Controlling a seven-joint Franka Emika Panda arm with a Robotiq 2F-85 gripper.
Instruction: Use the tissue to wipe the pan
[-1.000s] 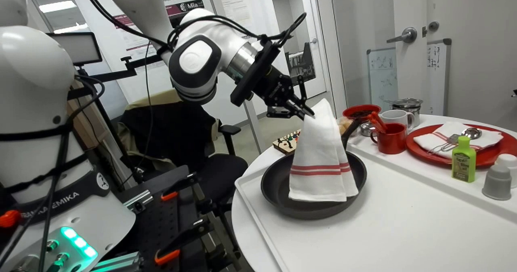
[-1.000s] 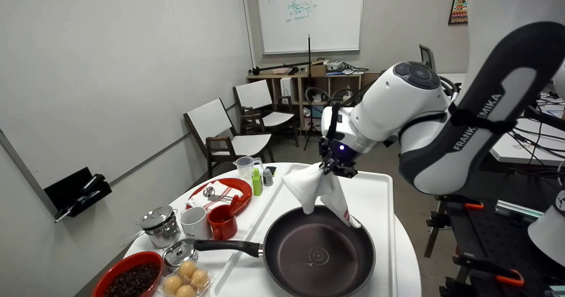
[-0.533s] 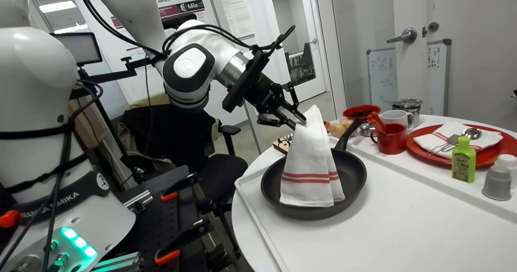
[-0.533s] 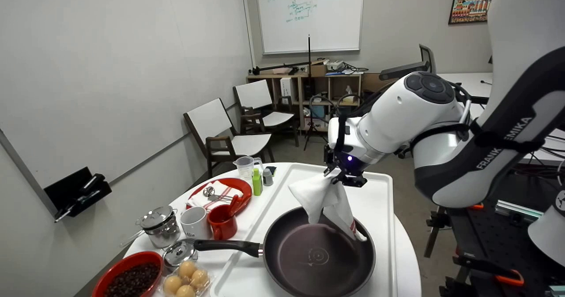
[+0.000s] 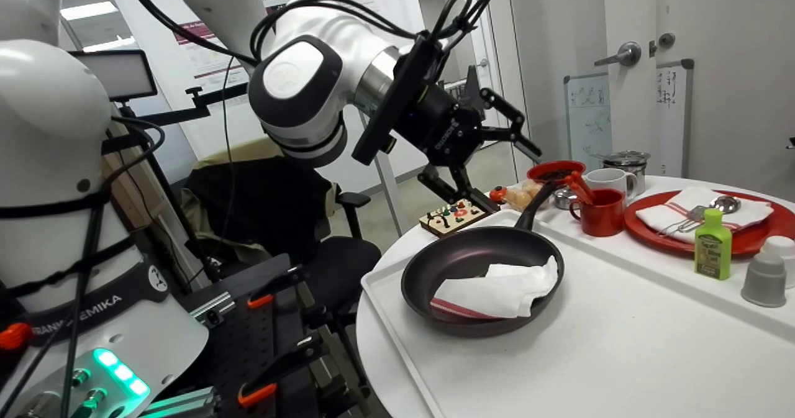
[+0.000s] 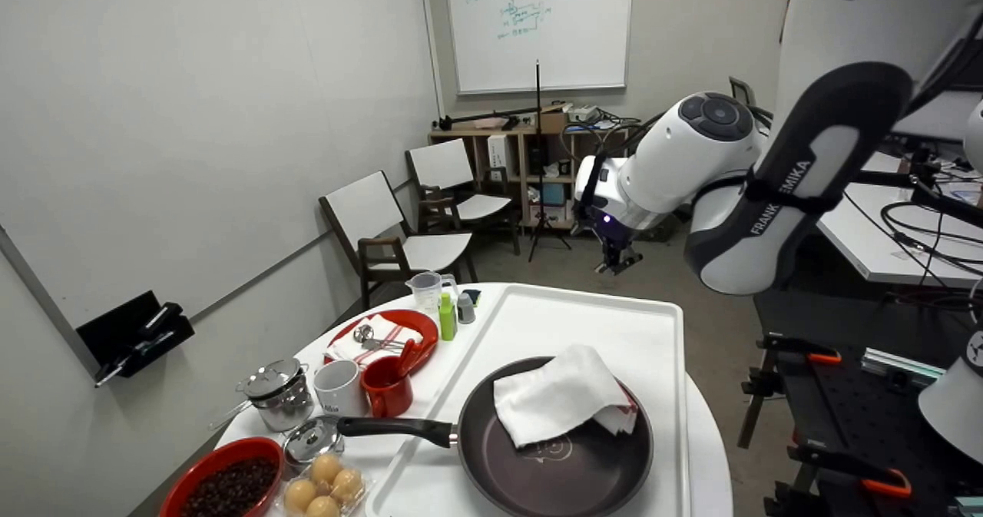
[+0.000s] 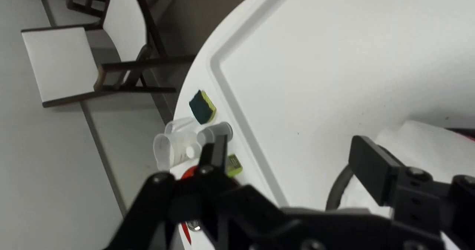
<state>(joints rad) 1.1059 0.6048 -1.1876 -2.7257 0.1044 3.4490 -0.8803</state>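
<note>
Occupying the near part of a white round tabletop (image 6: 710, 463) in an exterior view, a large round shallow black frying pan (image 6: 561, 478) sits right side up on a white rectangular rimmed tray (image 6: 614, 325). The pan's long axis follows its straight black handle (image 6: 399, 428), which points left there, crosses the tray's rim and ends near a shiny round steel lid (image 6: 313, 442). In an exterior view the handle (image 5: 538, 205) points up and away, toward the right. Inside the pan lies the folded white fabric cloth with red stripes (image 6: 557, 405), rumpled. In an exterior view the cloth (image 5: 500, 292) slants along its long axis from a red-striped edge at lower left to a plain end at the right, close to the rim; whether that end leans on the rim, I cannot tell. Beyond the handle stand a red cylindrical mug (image 6: 388, 396) and a white glossy mug (image 6: 338, 392), with a red round plate (image 6: 427, 329) past them. Higher and farther off, the black jointed metal pincer (image 5: 514, 182) hangs in the air, apart from the cloth and tilted downward, its two fingers (image 7: 374, 172) spread wide. Behind it are dark-framed chairs with white seats (image 6: 438, 253) and a rectangular whiteboard (image 6: 541, 48).
</note>
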